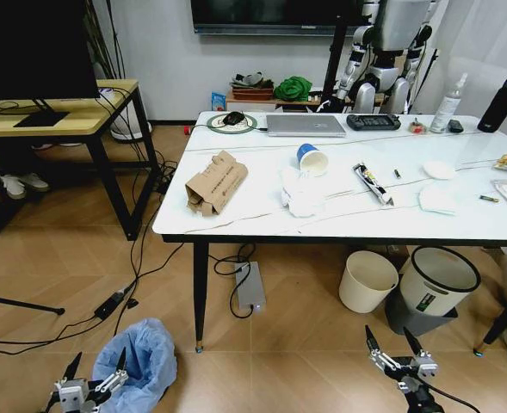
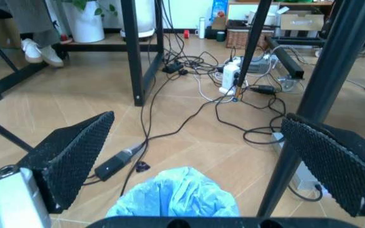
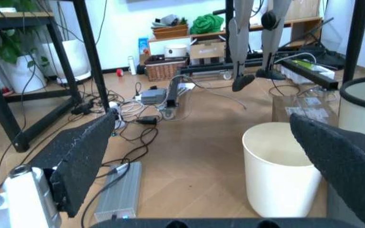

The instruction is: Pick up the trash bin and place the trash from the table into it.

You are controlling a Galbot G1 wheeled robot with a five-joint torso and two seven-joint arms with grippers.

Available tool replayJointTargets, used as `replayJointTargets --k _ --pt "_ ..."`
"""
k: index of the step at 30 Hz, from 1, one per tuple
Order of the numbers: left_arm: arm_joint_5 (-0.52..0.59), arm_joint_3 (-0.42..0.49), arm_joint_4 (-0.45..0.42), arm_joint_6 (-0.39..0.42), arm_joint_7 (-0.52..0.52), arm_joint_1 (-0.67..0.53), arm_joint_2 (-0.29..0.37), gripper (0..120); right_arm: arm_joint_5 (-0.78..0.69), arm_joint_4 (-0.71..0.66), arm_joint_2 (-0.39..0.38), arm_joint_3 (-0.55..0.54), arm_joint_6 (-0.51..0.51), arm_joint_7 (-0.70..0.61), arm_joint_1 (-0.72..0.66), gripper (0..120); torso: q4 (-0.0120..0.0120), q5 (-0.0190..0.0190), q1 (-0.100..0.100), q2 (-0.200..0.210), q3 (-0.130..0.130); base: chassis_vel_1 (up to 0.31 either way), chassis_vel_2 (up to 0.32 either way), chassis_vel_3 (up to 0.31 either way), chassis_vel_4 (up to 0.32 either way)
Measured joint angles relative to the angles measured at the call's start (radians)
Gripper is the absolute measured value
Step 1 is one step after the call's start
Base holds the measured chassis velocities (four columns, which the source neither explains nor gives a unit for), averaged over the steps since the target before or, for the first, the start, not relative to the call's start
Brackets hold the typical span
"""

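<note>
Head view shows the pick-up step: the left gripper [image 1: 95, 367], wide open and empty, hangs just beside the trash bin [image 1: 139, 362] on the floor, probably needing to close on its rim, while the right gripper [image 1: 389, 342] waits open.

You are in a robotics lab set up like a lived-in office room: a wood-pattern floor [image 1: 55, 258] strewn with cables [image 2: 189, 109], a marble-topped bench [image 1: 262, 215] carrying a laptop [image 1: 306, 126], a wall screen [image 1: 275, 15], a yellow desk [image 1: 64, 116], and a humanoid robot [image 1: 384, 52] standing by the back wall.
</note>
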State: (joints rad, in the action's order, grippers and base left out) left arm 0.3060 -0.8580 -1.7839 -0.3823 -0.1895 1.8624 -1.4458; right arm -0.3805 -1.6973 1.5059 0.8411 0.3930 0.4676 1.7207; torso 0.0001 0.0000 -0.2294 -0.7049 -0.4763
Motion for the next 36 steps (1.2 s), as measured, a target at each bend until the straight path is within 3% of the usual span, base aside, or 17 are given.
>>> replayJointTargets --k 36 --pt "-0.001 0.004 0.005 -0.006 -0.001 -0.001 -0.002 100 0.001 -0.007 0.007 -0.002 0.001 0.001 0.001 100 0.0 0.0 0.061 0.153 0.092 0.0 0.0 0.0 0.0"
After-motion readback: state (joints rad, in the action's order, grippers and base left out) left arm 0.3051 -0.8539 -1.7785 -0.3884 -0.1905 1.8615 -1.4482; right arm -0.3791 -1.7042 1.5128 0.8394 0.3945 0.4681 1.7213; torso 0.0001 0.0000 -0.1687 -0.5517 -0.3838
